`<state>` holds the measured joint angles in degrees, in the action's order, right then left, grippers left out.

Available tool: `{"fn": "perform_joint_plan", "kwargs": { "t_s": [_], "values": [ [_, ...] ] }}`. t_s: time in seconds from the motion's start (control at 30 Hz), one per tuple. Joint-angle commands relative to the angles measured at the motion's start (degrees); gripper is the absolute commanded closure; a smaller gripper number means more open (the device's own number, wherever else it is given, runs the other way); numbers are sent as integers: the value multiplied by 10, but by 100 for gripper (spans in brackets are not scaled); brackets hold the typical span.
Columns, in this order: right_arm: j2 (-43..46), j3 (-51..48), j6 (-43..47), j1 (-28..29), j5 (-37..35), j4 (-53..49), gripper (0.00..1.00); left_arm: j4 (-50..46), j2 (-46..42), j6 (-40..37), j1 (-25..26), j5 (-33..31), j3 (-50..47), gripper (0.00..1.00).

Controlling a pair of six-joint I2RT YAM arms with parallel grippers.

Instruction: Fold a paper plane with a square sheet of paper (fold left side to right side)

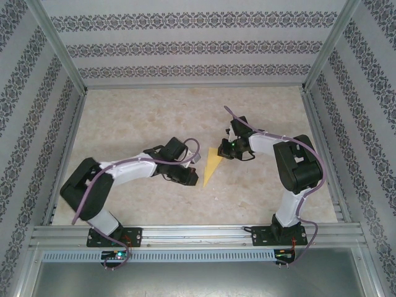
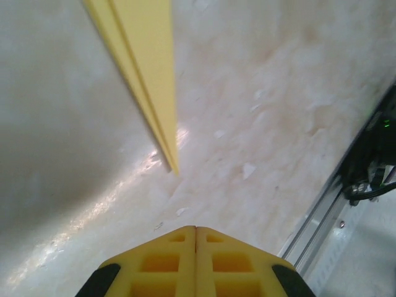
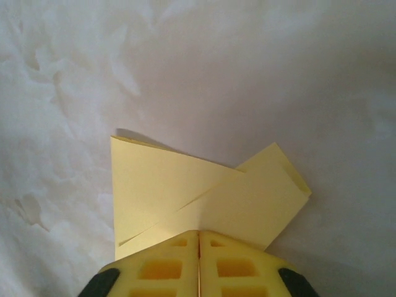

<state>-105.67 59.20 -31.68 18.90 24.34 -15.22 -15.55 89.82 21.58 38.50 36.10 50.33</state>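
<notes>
The paper plane (image 1: 212, 166) lay mid-tabletop (image 1: 142, 117), nose toward 7 o'clock. The left end effector (image 2: 196, 230), closed and empty, sat just beside it at 8 o'clock. The right end effector (image 3: 198, 234), also closed, met its wide end at 1 o'clock; any pinch was unclear.

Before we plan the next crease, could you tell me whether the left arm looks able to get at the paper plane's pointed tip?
Probably yes: the tip of the paper plane lies just ahead of the left arm, whose jaws are shut, with bare table between.
</notes>
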Motion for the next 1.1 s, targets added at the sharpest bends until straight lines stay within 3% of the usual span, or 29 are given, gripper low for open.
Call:
{"fn": "perform_joint_plan", "kwargs": {
  "t_s": [0.0,0.13,0.27,0.37,0.47,0.57,0.6,0.7,0.77,0.9,1.07],
  "values": [
    [21,33,25,6,-30,-46,86,42,-55,-24,-8,-52,-25,95],
    [55,45,31,-1,-7,-45,73,87,-116,-27,-21,-98,-56,94],
    [97,37,29,-5,-14,-55,60,122,-165,-26,-28,-172,-78,86],
    [138,30,26,9,-85,-89,48,125,-200,-43,-34,-233,-85,84],
    [168,31,30,44,-187,-136,26,119,-235,-74,-38,-289,-91,73],
    [178,31,14,85,-251,-163,15,118,-269,-102,-43,-336,-103,62],
    [177,32,4,98,-264,-166,13,122,-280,-111,-44,-345,-108,59],
    [162,53,-63,130,-296,-199,9,130,-308,-121,-49,-374,-126,33],
    [144,76,-111,153,-315,-226,7,141,-323,-124,-51,-384,-141,25],
    [75,169,-161,200,-394,-329,5,166,-346,-133,-54,-390,-169,19],
    [-44,287,-191,217,-421,-435,17,153,-358,-143,-56,-401,-179,18]
  ]
}}
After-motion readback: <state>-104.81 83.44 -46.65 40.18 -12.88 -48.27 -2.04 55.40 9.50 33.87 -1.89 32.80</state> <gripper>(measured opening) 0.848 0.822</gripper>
